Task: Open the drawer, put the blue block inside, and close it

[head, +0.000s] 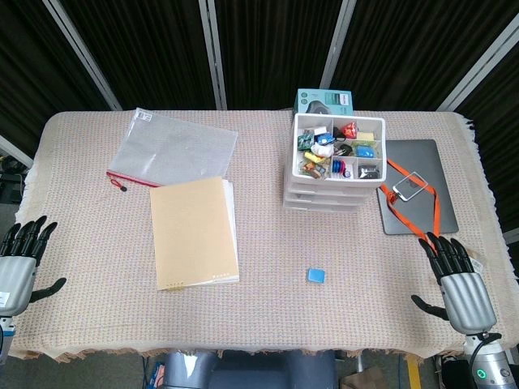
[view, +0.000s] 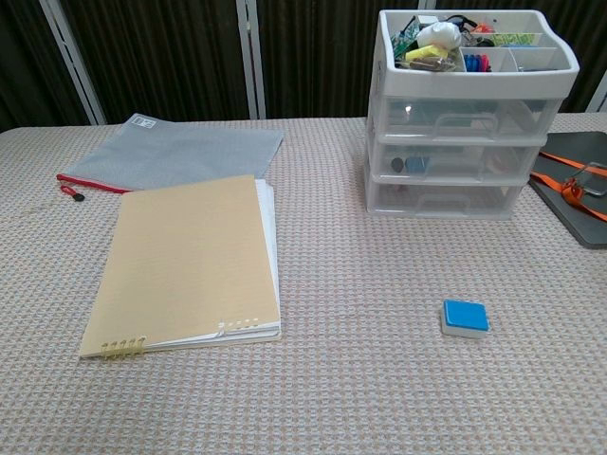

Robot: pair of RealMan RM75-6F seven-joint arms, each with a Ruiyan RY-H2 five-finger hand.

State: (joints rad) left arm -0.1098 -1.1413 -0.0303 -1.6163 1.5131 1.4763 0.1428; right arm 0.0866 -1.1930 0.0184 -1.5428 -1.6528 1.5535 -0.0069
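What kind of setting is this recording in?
Probably a staged lab tabletop made up like an office desk: dark curtains on a metal frame behind, a cloth-covered table, and desk items: notebook, laptop, drawer unit.

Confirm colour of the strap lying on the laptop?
Orange. The strap lies across the grey laptop; the head view shows it best.

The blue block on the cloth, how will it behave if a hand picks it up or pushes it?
The blue block looks flat and low, so it probably won't roll or tip. It seems small, likely light. The woven tablecloth may make it drag rather than slide.
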